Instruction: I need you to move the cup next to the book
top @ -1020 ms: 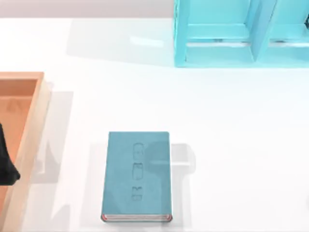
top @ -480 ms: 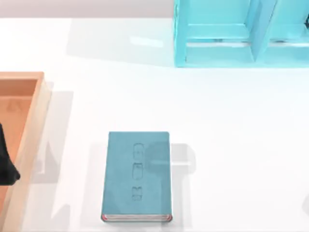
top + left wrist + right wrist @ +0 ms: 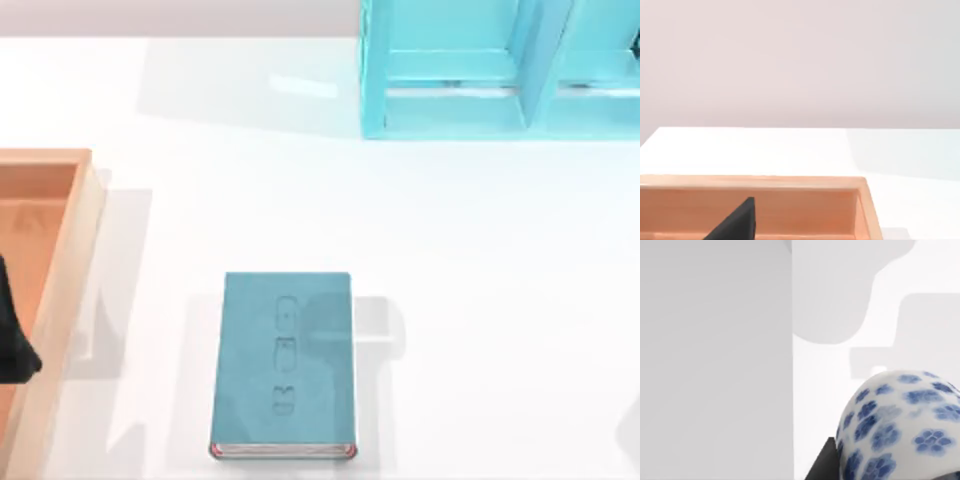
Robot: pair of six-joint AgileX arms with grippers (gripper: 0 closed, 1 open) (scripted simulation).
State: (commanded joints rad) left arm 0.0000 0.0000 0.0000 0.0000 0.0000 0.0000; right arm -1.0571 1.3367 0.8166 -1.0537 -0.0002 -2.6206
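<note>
right wrist view: blue-patterned white cup [image 3: 900, 427] close against right hand, whose grip i cannot tell; teal book [image 3: 284, 365] flat at desk [image 3: 480, 280] front-centre; left arm parked over wooden tray [image 3: 40, 200]; judged approach: carry cup level, lower gently beside book w/o nudging it.

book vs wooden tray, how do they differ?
The book is teal with embossed cover marks; the wooden tray is plain orange-brown. The book is closed and flat near the table's front middle; the tray is open-topped with raised walls at the left edge. Both are rectangular and rest on the table.
</note>
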